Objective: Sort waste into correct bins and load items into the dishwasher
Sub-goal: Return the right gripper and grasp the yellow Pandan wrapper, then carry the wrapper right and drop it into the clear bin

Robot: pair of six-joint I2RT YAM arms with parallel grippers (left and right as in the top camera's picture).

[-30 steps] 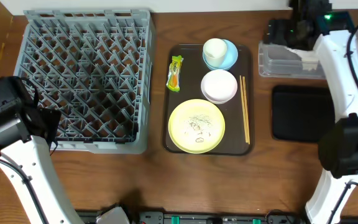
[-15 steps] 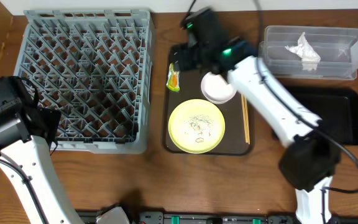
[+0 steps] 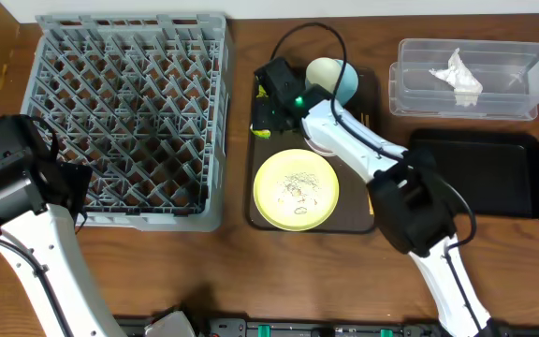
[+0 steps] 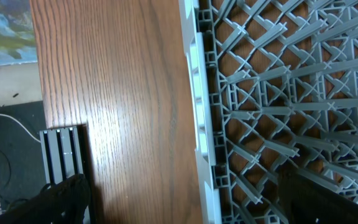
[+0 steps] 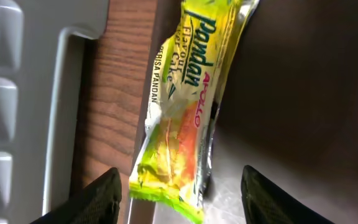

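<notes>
The yellow-green snack wrapper (image 5: pixel 185 106) lies on the left rim of the brown serving tray (image 3: pixel 269 217). My right gripper (image 5: pixel 182 205) is open just above it, one finger on each side; from overhead it (image 3: pixel 268 105) hides most of the wrapper. The pale yellow plate (image 3: pixel 271 201) has a printed pattern. The white cup (image 3: pixel 322 71) sits in the light blue bowl (image 3: pixel 347 82). The white bowl and chopsticks are mostly hidden by my arm. The napkin (image 3: pixel 458 73) lies in the clear tub (image 3: pixel 415 82). My left gripper (image 4: pixel 191 208) is open at the grey dish rack's (image 3: pixel 129 112) edge.
The flat black tray (image 3: pixel 480 173) lies in front of the clear tub at the right. The rack's grey wall (image 5: pixel 17 93) stands close to the left of the wrapper. A cable loops above my right arm (image 3: pixel 312 33).
My right arm has swung from the clear tub at the back right across to the serving tray's left edge, above the wrapper. The napkin now lies in the tub. The left arm is still.
</notes>
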